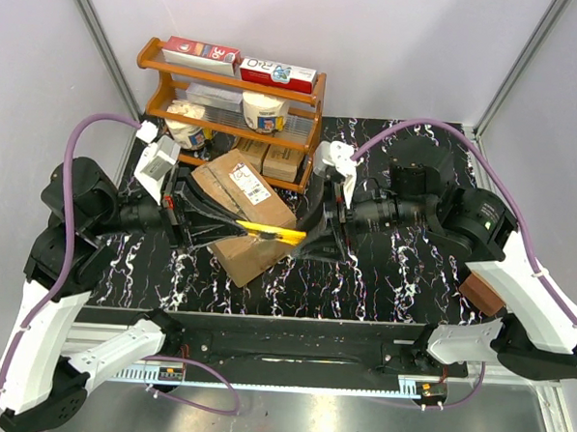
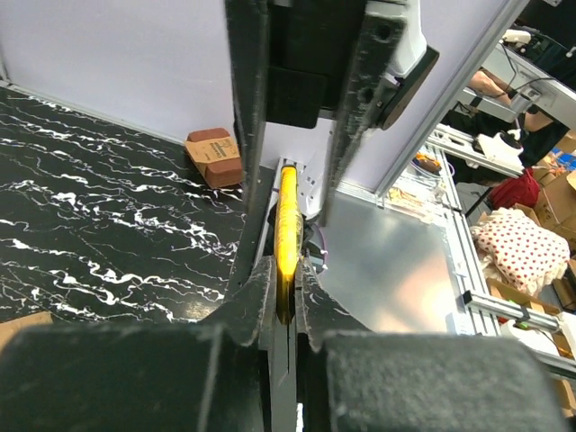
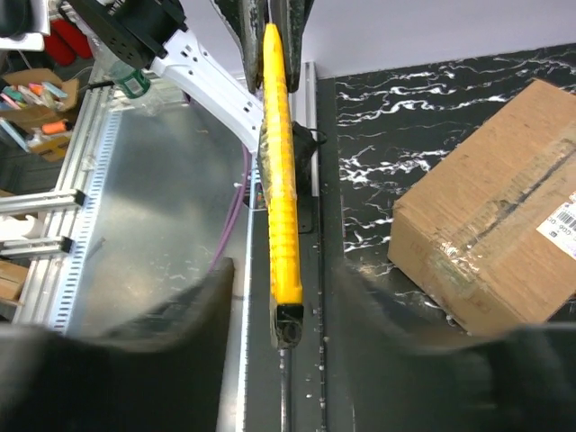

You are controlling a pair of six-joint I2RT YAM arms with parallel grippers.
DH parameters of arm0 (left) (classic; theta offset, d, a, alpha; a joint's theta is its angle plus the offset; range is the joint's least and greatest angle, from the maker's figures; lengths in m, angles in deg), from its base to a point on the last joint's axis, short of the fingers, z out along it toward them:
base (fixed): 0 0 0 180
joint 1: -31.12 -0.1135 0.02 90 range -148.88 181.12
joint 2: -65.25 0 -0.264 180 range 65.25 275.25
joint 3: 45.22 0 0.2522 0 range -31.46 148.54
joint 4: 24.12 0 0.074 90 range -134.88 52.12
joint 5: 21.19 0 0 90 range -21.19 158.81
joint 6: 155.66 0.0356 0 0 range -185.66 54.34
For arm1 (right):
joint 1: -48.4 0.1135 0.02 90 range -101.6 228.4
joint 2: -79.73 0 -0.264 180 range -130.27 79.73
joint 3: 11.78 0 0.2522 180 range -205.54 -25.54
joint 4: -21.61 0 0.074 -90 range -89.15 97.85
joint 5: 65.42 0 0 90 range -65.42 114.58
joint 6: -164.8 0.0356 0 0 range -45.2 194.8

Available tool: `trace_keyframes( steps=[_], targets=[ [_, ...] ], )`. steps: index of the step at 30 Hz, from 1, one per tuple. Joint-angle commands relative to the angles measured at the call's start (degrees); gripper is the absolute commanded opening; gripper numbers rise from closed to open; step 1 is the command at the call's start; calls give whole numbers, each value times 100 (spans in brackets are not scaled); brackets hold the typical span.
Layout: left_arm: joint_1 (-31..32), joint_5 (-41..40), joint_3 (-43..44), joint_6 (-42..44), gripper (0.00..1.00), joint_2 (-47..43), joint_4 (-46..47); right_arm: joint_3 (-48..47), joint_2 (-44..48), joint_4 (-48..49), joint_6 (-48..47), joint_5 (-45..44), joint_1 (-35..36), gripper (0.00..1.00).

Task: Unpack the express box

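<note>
The express box [image 1: 239, 202], a brown carton with a white label and clear tape, lies closed and askew in the middle of the table; one corner shows in the right wrist view [image 3: 490, 225]. A yellow utility knife [image 1: 270, 233] hangs level above the box's near right edge. My left gripper [image 1: 228, 226] is shut on one end of the knife [image 2: 287, 229]. My right gripper [image 1: 311, 239] is open, its blurred fingers [image 3: 184, 310] standing on either side of the knife's black other end [image 3: 286, 324] without touching it.
A wooden shelf [image 1: 295, 131] stands behind the box with flat red-and-white boxes, tubs and small tan cartons. A small brown block [image 1: 482, 290] lies at the right near my right arm, and also shows in the left wrist view [image 2: 214, 157]. White walls enclose the table.
</note>
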Motion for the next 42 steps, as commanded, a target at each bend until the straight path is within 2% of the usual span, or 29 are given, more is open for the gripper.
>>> trace_keyframes(
  steps=[1, 3, 4, 8, 13, 15, 21, 23, 27, 34, 39, 42],
  targets=[
    [-1, -526, 116, -80, 0, -161, 405, -100, 109, 411, -49, -387, -7, 74],
    [8, -782, 116, -203, 0, -179, 493, 399, 398, 1043, 230, -833, -15, 97],
    [8, -992, 108, -264, 0, -188, 615, 924, 661, 1925, 415, -950, -15, 100],
    [8, -1424, 134, -746, 0, -188, 1038, 1579, 944, 3531, 1004, -1486, -15, 100],
    [8, -1591, -296, -1486, 0, -346, 2458, 1922, 910, 5217, 1945, -1944, -15, 100],
    [-1, -1740, -393, -1706, 0, -373, 2943, 1905, 805, 5580, 2401, -1962, -15, 100],
    [-1, -2285, -499, -2417, 0, -83, 3708, 1062, 101, 5784, 3140, -1287, -59, 84],
    [8, -2391, -578, -2663, 0, 22, 3868, 903, -22, 5784, 3273, -1180, -68, 82],
    [8, -2032, -499, -3024, 0, 268, 4157, 911, -14, 5889, 3668, -1066, -156, 82],
    [8, -1785, -306, -3042, 0, 418, 3860, 877, 118, 6030, 4354, -1021, -454, 91],
    [8, -1767, -148, -2972, 0, 541, 3527, 885, 136, 6056, 4644, -933, -604, 91],
    [8, -1890, -173, -2884, 0, 524, 3350, 903, 136, 6109, 4689, -916, -639, 88]
  ],
)
